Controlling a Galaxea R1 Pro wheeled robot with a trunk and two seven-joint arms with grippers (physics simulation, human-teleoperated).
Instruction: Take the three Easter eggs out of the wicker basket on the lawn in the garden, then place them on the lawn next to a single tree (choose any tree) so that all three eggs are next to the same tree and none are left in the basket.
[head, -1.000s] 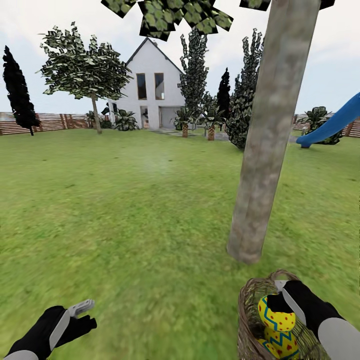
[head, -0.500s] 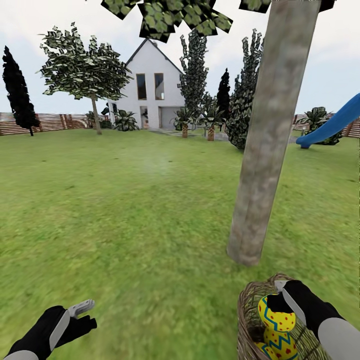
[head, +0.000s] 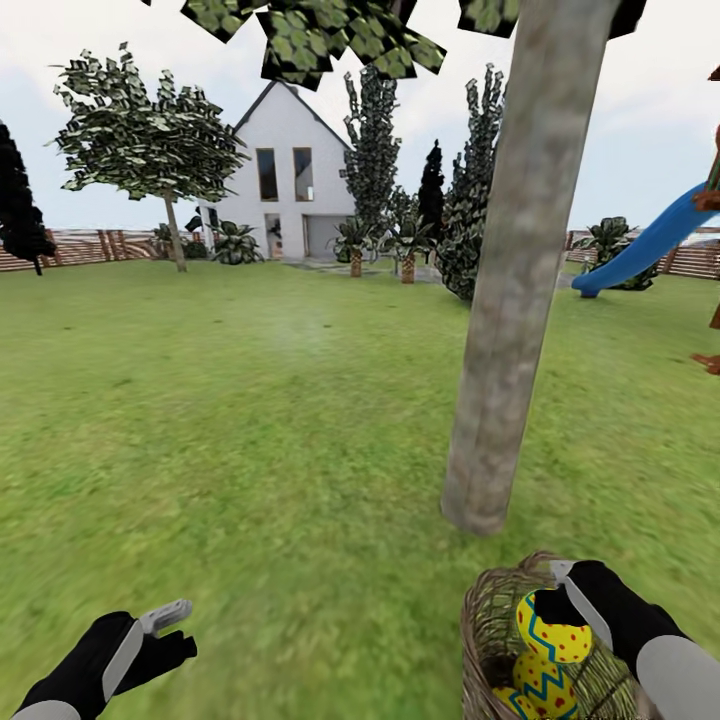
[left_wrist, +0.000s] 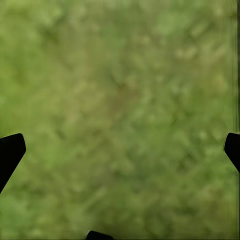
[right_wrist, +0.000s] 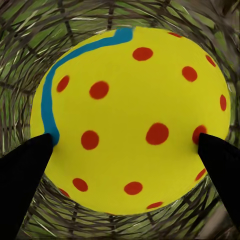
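A wicker basket (head: 487, 630) stands on the lawn (head: 250, 420) just in front of the base of a thick grey-brown tree (head: 490, 350). My right gripper (head: 553, 592) reaches into the basket and is shut on the top Easter egg (head: 556, 637), yellow with a teal zigzag and red dots. In the right wrist view that Easter egg (right_wrist: 130, 125) sits between the dark fingertips (right_wrist: 22, 172), with the basket weave (right_wrist: 30, 30) around it. A second egg (head: 538, 686) lies below it in the basket. My left gripper (head: 162, 622) hovers open over bare grass (left_wrist: 120, 110), far from the basket.
Open lawn stretches left and ahead. A white house (head: 285, 190) stands far back, with another leafy tree (head: 150, 150), dark cypresses and a wooden fence (head: 80, 245). A blue slide (head: 645, 245) is at the far right.
The whole picture has shifted a little to the left, so the camera has turned slightly right. Both grippers and the held egg keep their places.
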